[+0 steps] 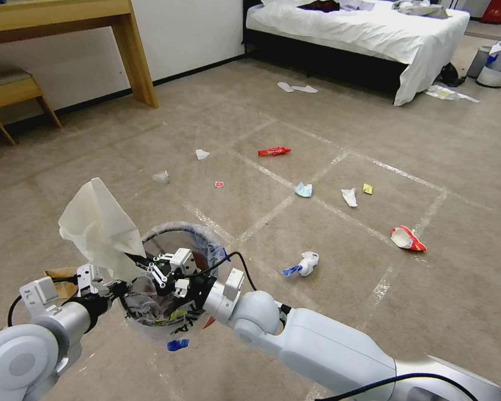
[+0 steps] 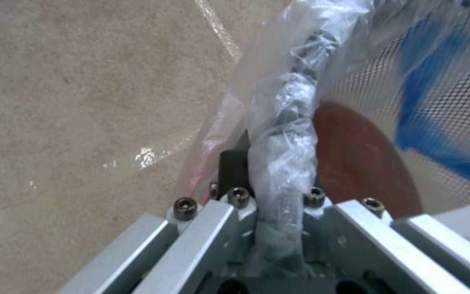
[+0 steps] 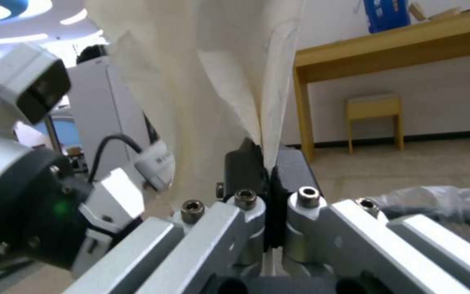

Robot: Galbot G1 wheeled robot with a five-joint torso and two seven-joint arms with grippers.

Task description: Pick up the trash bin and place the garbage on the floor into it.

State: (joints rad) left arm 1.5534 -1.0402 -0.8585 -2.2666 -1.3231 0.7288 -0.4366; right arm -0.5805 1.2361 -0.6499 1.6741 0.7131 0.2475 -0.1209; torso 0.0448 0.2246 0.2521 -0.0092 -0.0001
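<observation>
Carpeted floor (image 1: 339, 289) at 12 to 2 o'clock carries scattered garbage (image 1: 273, 151). Left gripper (image 1: 110, 288) is clenched on the trash bin (image 1: 172, 278) rim; right gripper (image 1: 141, 260) pinches a tissue (image 1: 97, 225) above it. Drop-in step: next calls for opening over the mouth.

left hand (image 1: 114, 289), right hand (image 1: 136, 259), both clamped

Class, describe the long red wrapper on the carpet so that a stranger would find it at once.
Start from the bed and come forward over the floor. The long red wrapper lies flat beside a tape line. Unlike the tiny red scrap, it is a stretched-out strip.
</observation>
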